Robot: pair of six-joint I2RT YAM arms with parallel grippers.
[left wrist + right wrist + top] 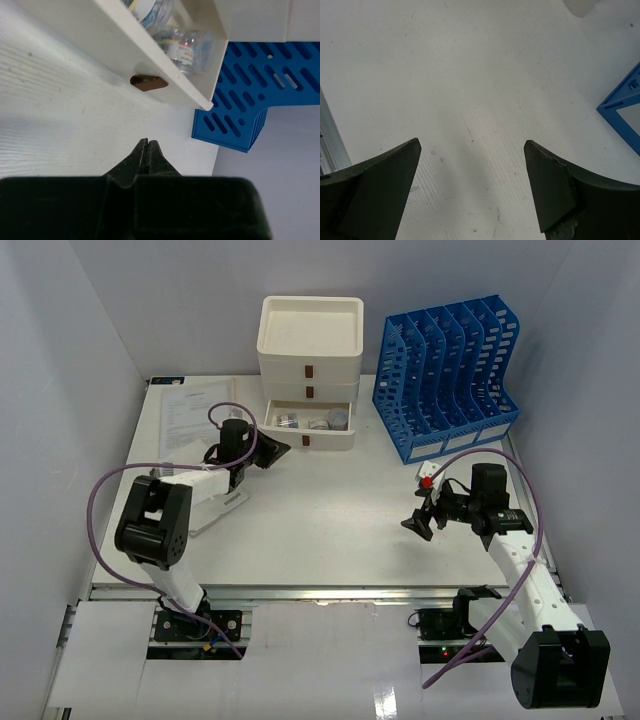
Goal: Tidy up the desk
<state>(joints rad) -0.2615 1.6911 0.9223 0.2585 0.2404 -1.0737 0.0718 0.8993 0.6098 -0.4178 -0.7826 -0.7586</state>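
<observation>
White desk (pixel 330 530), left gripper (pixel 148 146) pinched closed, empty, near open drawer (pixel 330 438) of perhaps bottles (pixel 187 45), right gripper (pixel 472 144) spread wide.

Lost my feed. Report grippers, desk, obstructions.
Left gripper shut, empty, facing open bottom drawer. Right gripper open, empty, above bare desk. Nothing blocking either.

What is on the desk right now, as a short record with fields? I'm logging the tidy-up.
desk: white
drawer box: far centre
bottom drawer: open, small bottles inside
file rack: blue, far right
papers: flat, far left
left gripper: shut, empty, facing the open drawer
right gripper: open, empty, over the desk's right side
</observation>
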